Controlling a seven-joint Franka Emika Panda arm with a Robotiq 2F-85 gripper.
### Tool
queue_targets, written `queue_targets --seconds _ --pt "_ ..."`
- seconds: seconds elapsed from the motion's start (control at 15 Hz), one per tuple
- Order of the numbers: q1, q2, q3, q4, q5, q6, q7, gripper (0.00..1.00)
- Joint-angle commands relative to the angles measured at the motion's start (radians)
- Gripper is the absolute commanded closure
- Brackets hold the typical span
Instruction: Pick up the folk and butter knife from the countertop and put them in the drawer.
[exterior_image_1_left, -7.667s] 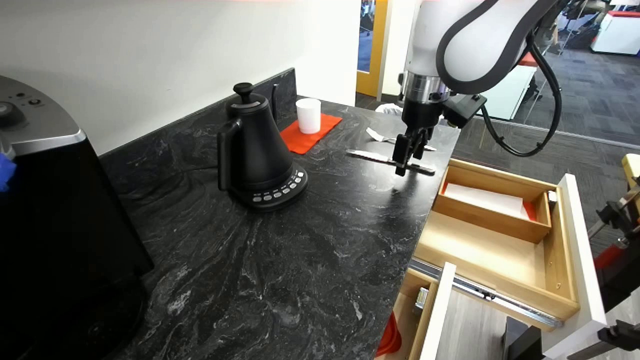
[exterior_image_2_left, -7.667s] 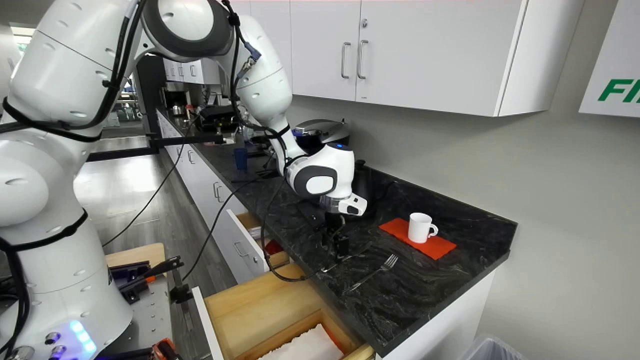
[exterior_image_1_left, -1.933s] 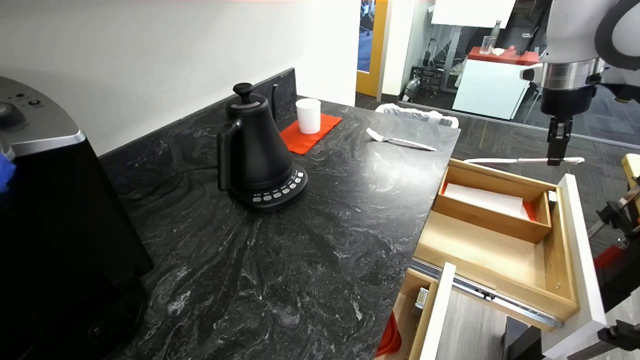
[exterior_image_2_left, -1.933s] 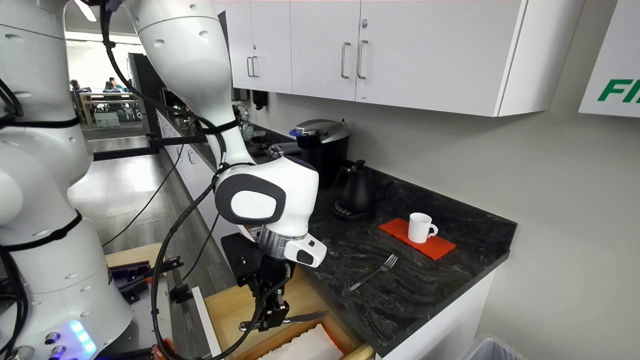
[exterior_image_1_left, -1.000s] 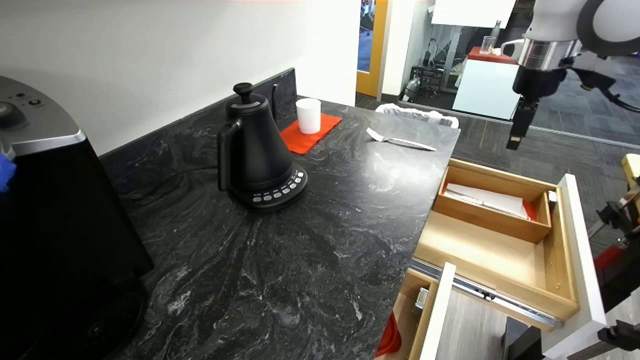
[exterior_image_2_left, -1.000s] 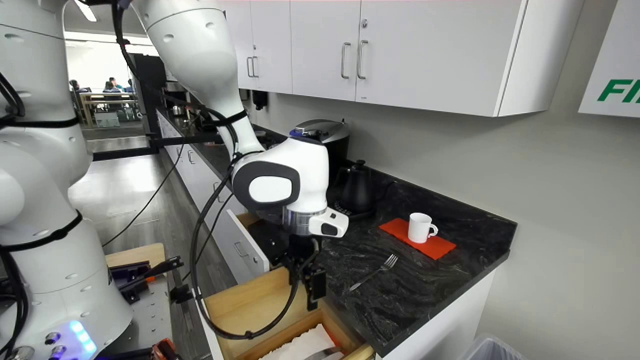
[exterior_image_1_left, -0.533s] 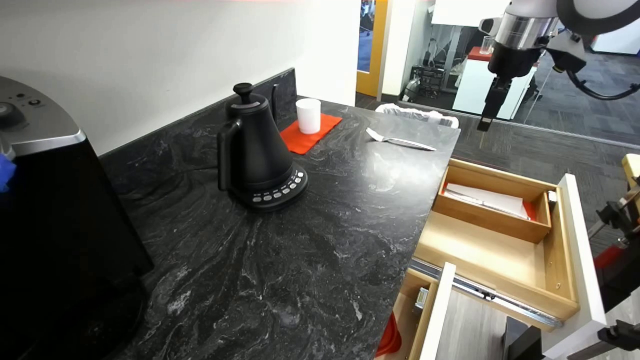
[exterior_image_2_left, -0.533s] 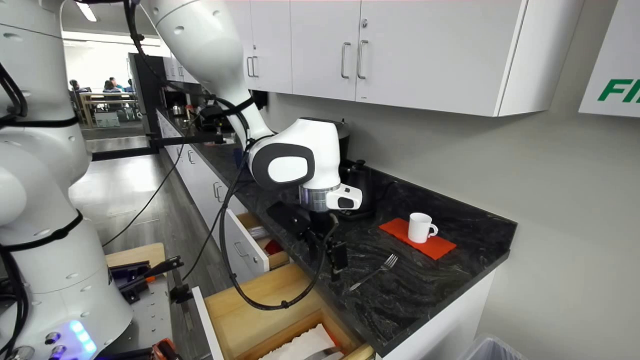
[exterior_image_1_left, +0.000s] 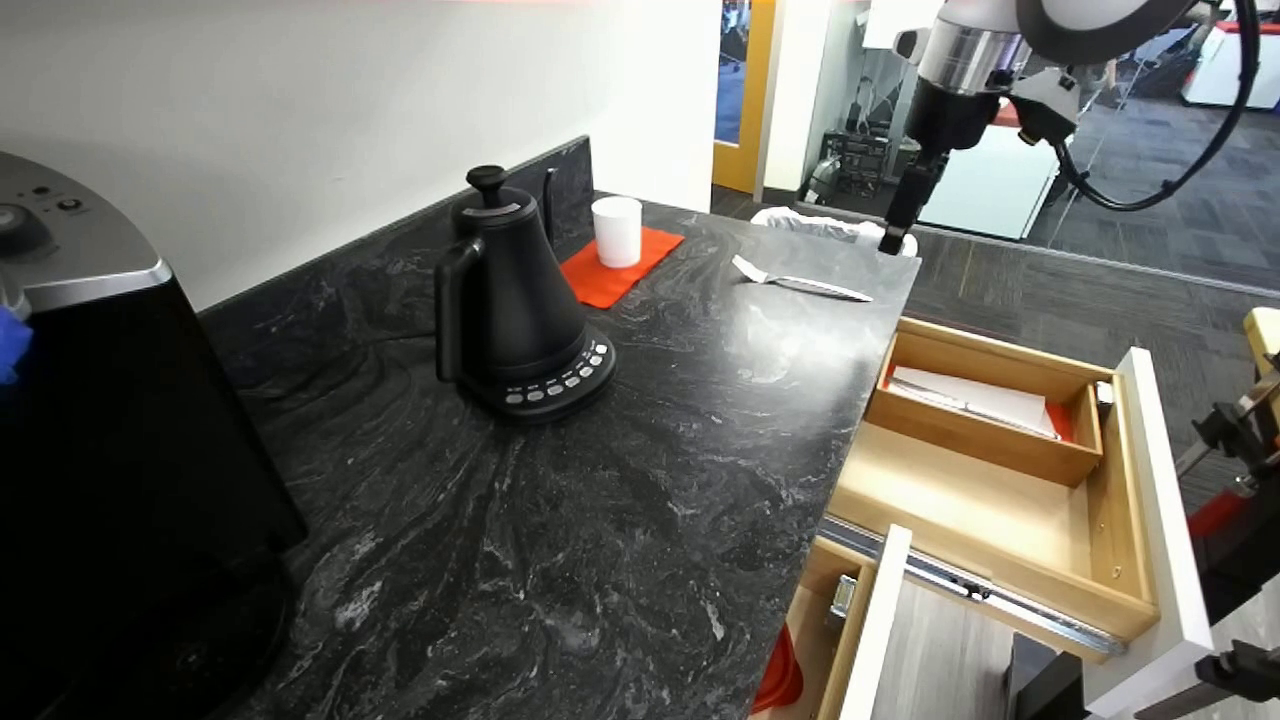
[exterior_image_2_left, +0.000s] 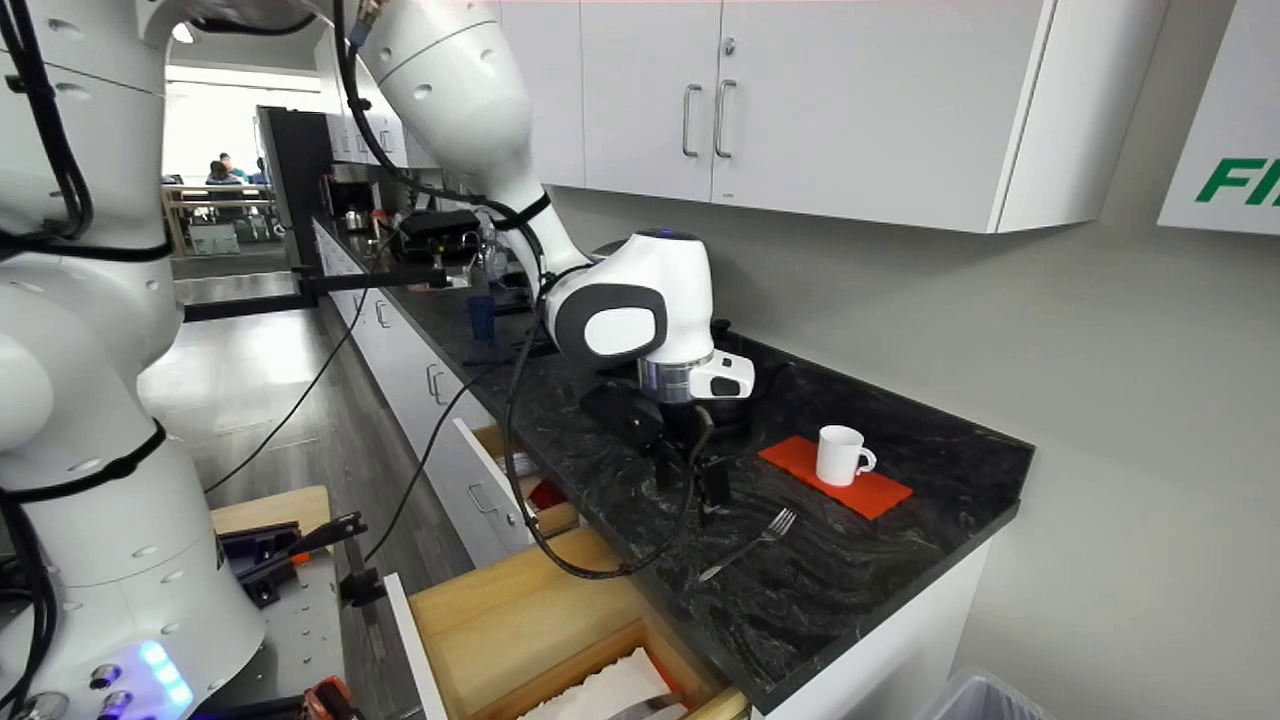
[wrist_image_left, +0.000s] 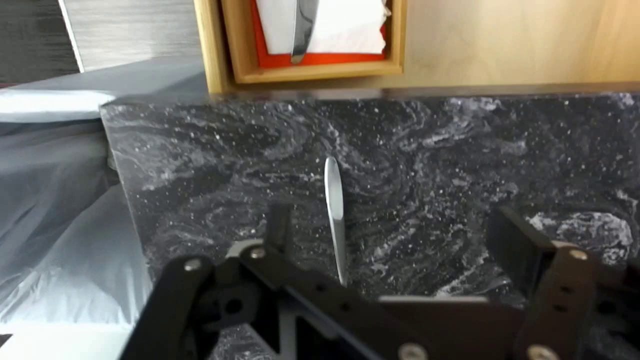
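Hiding fork (wrist_image_left: 336, 215) tines in wrist view, gripper (wrist_image_left: 392, 230) spread, knife (wrist_image_left: 303, 30) cropped.

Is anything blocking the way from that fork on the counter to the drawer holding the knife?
Nothing visible is: in the wrist view, only countertop lies between the fork and the drawer, though a hanging black cable might swing close.

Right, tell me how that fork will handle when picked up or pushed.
The fork looks like shiny metal, so probably stiff. Its slim, smooth handle may twist or slip in the claw. Its wider tined head should help stop it rolling on the countertop.
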Motion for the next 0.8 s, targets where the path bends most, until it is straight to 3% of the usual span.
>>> queue_targets --seconds 0.0,0.73 --pt "-0.007 0.087 0.011 0.119 0.029 -0.007 -0.021 0.0" --pt "-0.033 0.304 0.029 0.347 0.035 -0.025 -0.019 0.0"
